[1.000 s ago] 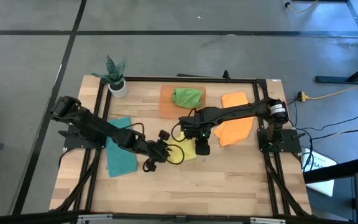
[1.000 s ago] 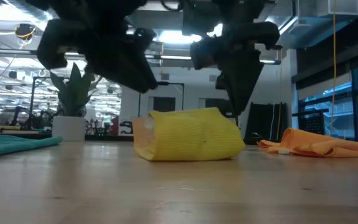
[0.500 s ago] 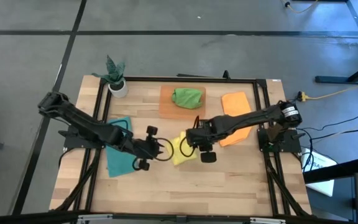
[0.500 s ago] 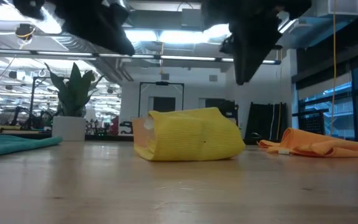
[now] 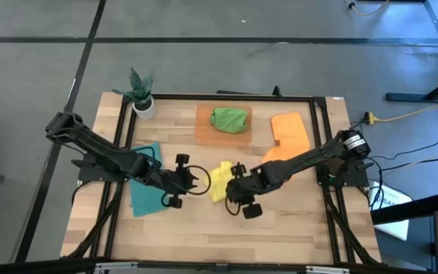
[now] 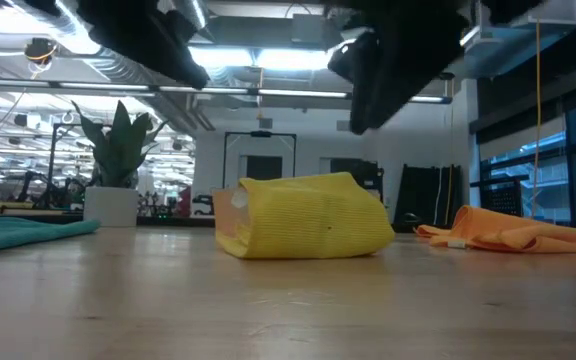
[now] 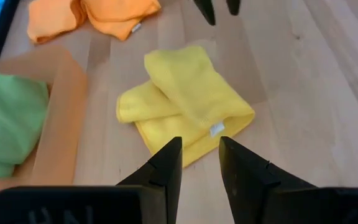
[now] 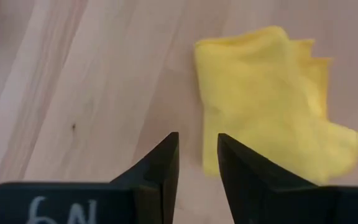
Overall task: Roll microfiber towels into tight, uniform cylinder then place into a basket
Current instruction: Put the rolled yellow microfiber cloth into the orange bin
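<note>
Yellow towel (image 5: 220, 181): loosely rolled on the worktop (image 5: 280, 228), in front of the basket (image 5: 204, 131), which holds one green towel (image 5: 229, 118). Left claw (image 7: 197, 163) and right claw (image 8: 196, 163) flank it, released, grasping nothing. Outstanding: teal towel (image 5: 147, 190) and orange towel (image 5: 289, 135), unrolled.

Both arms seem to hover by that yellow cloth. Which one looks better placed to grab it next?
Probably the left. The left gripper points straight at the yellow towel, its jaws slightly apart above the towel's near edge. The right gripper aims mostly at bare table beside the towel. It's close, though.
</note>
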Robot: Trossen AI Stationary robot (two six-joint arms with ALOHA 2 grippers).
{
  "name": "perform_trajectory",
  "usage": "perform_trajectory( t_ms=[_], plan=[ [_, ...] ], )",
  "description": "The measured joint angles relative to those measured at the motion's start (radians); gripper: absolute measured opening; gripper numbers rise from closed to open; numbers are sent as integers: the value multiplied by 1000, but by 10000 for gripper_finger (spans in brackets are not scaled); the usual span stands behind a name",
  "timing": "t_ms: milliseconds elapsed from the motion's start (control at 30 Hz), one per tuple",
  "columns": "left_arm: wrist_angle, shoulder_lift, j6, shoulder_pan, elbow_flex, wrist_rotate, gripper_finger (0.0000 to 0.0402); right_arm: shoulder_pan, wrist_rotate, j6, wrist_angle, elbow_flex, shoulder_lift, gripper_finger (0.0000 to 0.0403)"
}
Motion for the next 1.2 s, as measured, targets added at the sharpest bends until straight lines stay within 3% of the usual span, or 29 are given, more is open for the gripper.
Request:
perform_trajectory(
  t_ms=[200,400,633,733,833,967,1200],
  plan=[
    [12,59,0,50,-1,2,98,21,0,-2,211,-134,2,111],
    [76,186,67,133,-1,121,98,38,3,-71,433,-252,2,111],
    [196,352,147,218,-1,134,98,33,178,-108,575,-337,2,111],
    [259,405,171,244,-1,212,98,20,206,-110,608,-357,5,111],
    [291,445,176,258,-1,268,98,3,206,-109,640,-391,14,111],
    [295,468,184,259,0,269,98,-13,201,-122,716,-430,33,111],
    [302,469,186,259,1,278,98,-30,88,-130,792,-447,84,111]
  ],
)
